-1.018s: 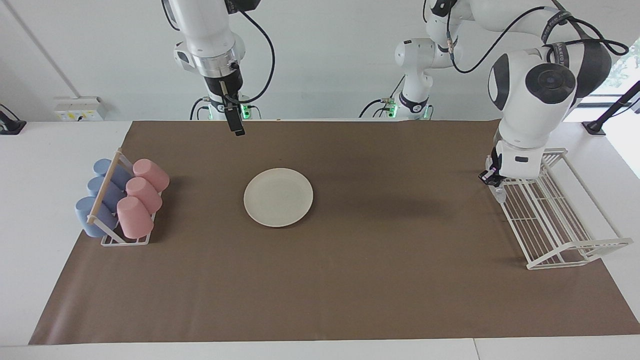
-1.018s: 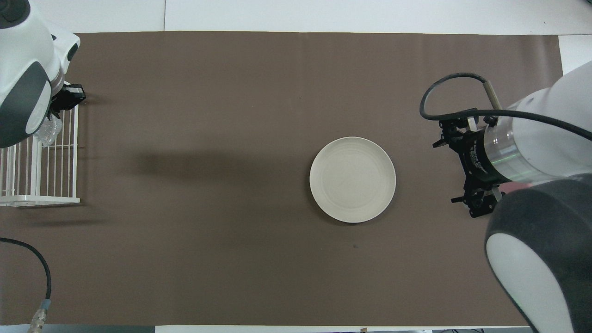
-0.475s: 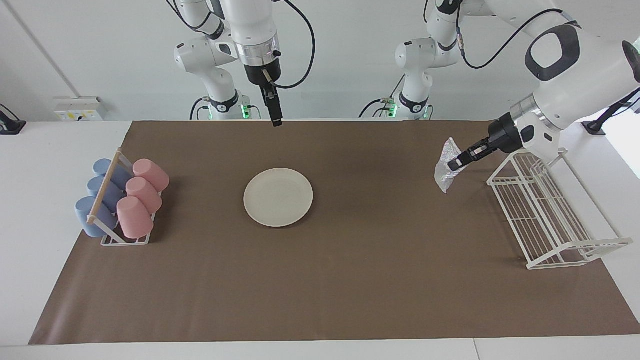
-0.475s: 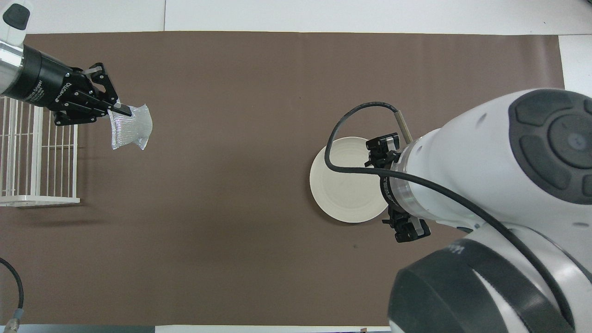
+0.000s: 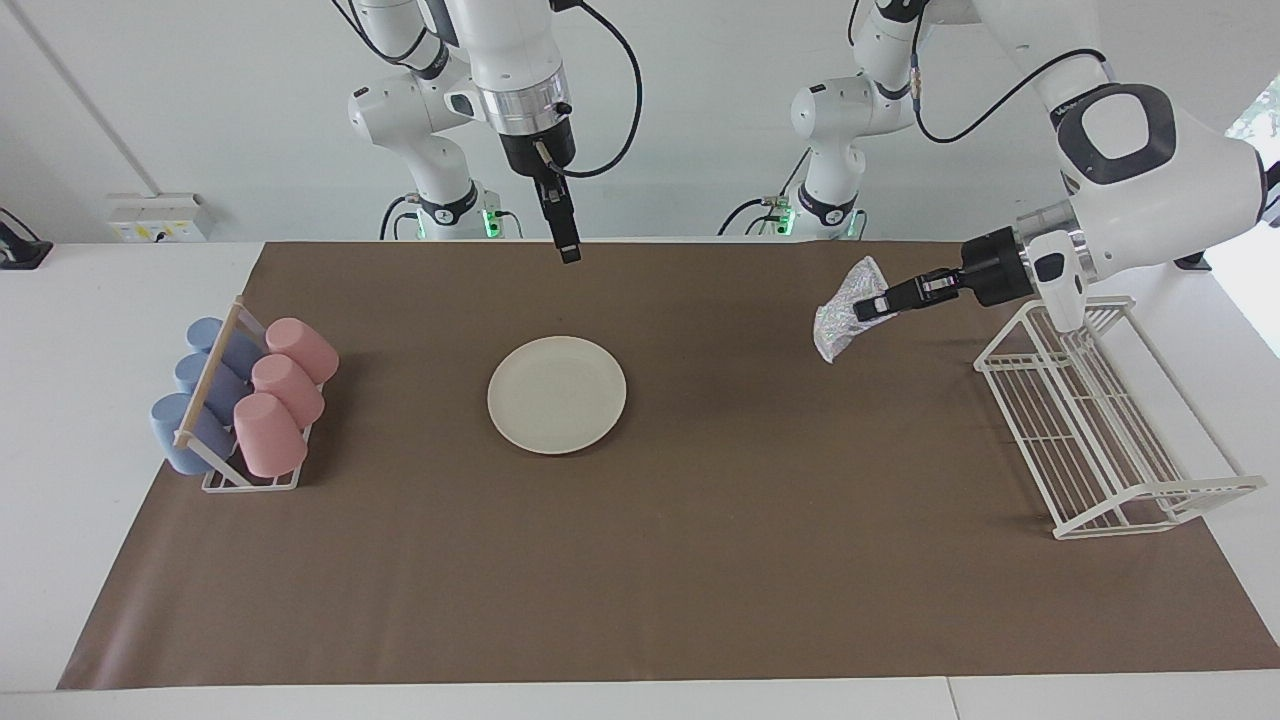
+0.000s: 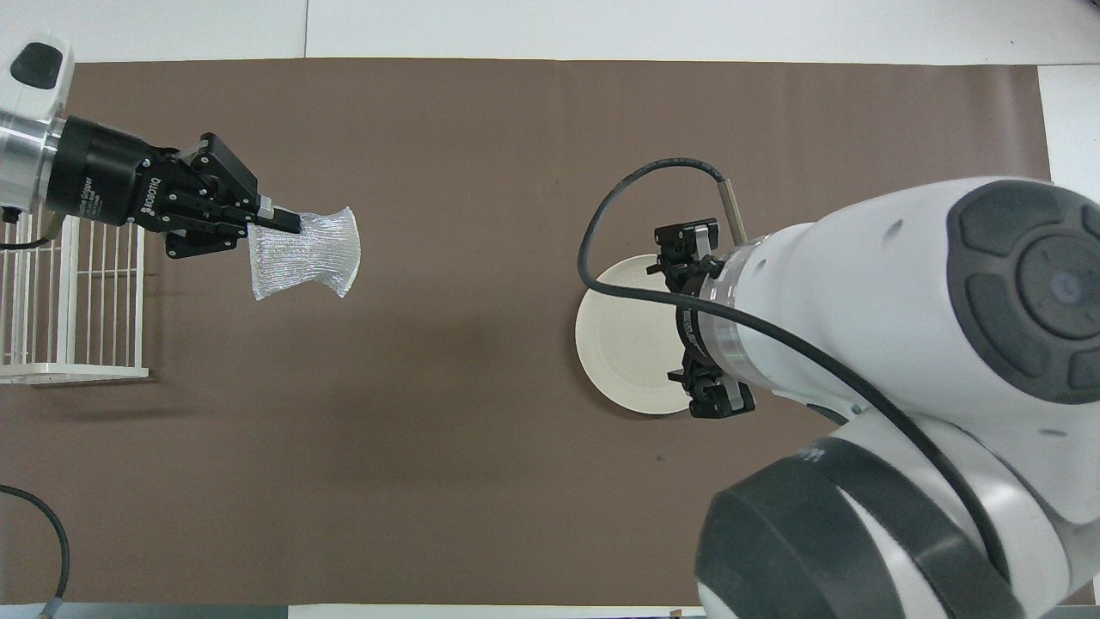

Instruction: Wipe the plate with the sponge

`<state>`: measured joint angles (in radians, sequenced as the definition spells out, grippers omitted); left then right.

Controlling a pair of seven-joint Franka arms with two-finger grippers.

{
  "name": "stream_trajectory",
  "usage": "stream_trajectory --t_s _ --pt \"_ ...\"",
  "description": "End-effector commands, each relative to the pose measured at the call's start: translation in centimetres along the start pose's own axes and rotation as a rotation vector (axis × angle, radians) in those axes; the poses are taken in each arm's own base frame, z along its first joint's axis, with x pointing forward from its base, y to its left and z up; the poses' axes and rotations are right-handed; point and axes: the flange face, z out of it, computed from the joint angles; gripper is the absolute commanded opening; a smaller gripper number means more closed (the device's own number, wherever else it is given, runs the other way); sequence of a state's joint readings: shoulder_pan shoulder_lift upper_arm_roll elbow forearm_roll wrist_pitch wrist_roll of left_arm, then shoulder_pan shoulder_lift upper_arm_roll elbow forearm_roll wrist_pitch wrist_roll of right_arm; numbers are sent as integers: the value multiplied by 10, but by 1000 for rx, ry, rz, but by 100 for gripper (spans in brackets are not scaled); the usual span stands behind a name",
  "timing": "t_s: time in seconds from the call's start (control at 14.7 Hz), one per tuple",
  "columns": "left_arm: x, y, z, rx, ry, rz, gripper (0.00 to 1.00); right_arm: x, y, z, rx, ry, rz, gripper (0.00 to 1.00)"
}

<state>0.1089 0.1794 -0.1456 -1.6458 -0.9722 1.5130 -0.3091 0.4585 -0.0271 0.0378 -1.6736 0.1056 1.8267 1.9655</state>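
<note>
The cream-white plate lies flat on the brown mat, toward the right arm's end. In the overhead view the right arm's wrist covers part of the plate. My left gripper is shut on the silvery mesh sponge. It holds the sponge in the air over bare mat between the wire rack and the plate. The overhead view shows the same hold, left gripper on sponge. My right gripper points down, high above the mat and well clear of the plate.
A rack of blue and pink cups stands at the right arm's end of the mat. A white wire rack stands at the left arm's end and also shows in the overhead view.
My left gripper lifted the sponge out of the wire rack and carried it over the mat toward the plate. My right arm swung in over the plate's side.
</note>
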Motion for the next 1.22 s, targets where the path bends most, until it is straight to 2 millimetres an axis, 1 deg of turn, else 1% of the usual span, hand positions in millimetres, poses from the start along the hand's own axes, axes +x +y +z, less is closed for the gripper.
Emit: stream_trajectory --t_s 0.0,0.07,0.14,0.2,0.27,0.34,0.41,0.47,0.54,0.61,0.68,0.81,0.88,0.95,1.02,1.15 --pt "-18 -35 31 -146 -57 31 0 -19 1 17 -12 -13 58 100" --pt "-17 -41 39 -194 -76 46 0 -20 -3 20 -14 -9 56 100" --pt "-16 -41 47 -227 -89 48 0 -24 -9 20 -12 -11 53 100" --pt "-16 -38 58 -258 -91 47 0 -40 -14 22 -21 -8 31 100" --pt "-16 -41 73 -287 -96 54 0 -62 -20 27 -46 -4 4 100" --pt "-16 -45 80 -323 -109 62 0 -70 -29 30 -69 5 2 100" --pt "-20 -46 87 -344 -119 60 0 -74 -33 30 -68 0 5 100" --pt "-23 -46 103 -339 -136 74 0 -77 -35 33 -69 -4 52 100" --pt "-24 -54 113 -341 -142 94 0 -87 -34 44 -75 3 118 99" --pt "-26 -60 118 -375 -139 111 0 -105 -32 44 -52 -7 128 98" --pt "-26 -64 122 -405 -143 113 0 -112 -30 45 -39 -12 118 97" --pt "-21 -71 128 -420 -143 132 0 -115 -33 42 -4 -27 117 97" --pt "-19 -70 129 -437 -144 132 0 -118 -34 41 13 -31 111 97" --pt "-22 -67 134 -434 -153 138 0 -128 -27 46 21 -30 89 97" --pt "-23 -66 139 -432 -162 141 0 -128 -24 52 11 -21 83 97" --pt "-23 -64 139 -446 -161 138 0 -128 -21 56 3 -16 76 98"
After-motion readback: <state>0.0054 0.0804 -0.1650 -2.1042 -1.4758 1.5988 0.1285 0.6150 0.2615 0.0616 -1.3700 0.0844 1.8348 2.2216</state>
